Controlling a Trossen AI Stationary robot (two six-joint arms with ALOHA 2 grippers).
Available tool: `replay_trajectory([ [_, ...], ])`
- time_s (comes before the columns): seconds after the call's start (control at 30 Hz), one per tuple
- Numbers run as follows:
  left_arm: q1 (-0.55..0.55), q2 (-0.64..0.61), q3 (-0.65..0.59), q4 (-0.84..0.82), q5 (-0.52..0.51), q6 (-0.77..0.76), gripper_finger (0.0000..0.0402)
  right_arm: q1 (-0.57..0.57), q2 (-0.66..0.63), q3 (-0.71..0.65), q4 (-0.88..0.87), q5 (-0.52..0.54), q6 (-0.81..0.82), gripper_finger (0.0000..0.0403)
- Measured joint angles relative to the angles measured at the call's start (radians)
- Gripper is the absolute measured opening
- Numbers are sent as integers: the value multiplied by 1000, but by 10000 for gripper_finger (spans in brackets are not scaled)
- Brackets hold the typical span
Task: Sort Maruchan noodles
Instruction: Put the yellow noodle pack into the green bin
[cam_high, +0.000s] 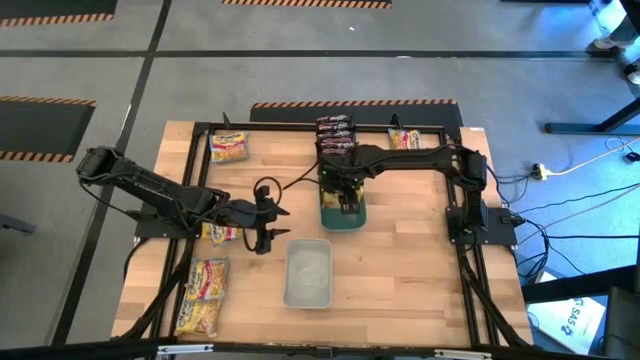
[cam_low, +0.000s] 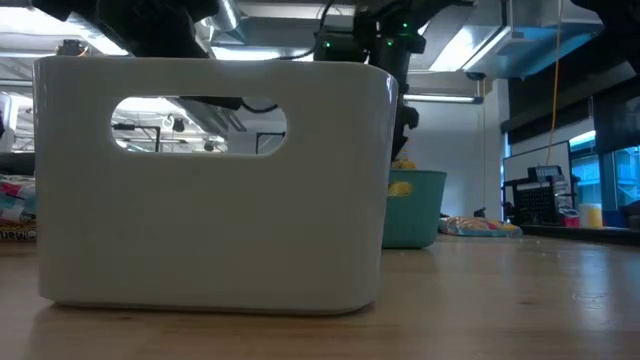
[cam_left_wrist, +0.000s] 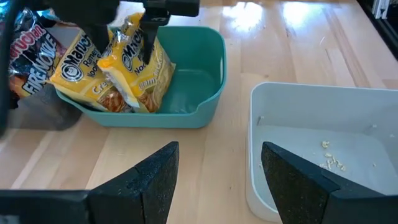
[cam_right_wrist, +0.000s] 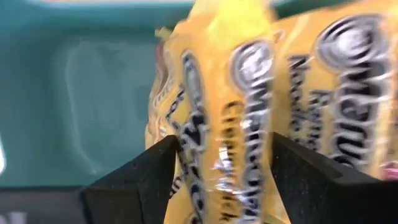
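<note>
R gripper (cam_high: 345, 205), fingers spread round a yellow noodle packet (cam_left_wrist: 140, 74) in teal tray (cam_left_wrist: 208, 93); L gripper (cam_high: 265, 226) spread at 9 o'clock.

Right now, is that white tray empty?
Nearly: the white tray holds no packets, only a few crumbs on its floor. The yellow packets stand in the teal tray.

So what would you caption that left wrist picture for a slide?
The right gripper stands over the teal tray, fingers either side of a yellow noodle packet; the left gripper waits open by the white tray.
</note>
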Motion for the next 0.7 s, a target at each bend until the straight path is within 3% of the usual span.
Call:
replay_trajectory([
  [0.4, 0, 0, 0, 3, 0, 3, 225, 6, -11, 29, 7, 128, 9, 236],
  [0.7, 1, 0, 0, 8, -11, 2, 224, 112, -171, 27, -16, 138, 117, 237],
])
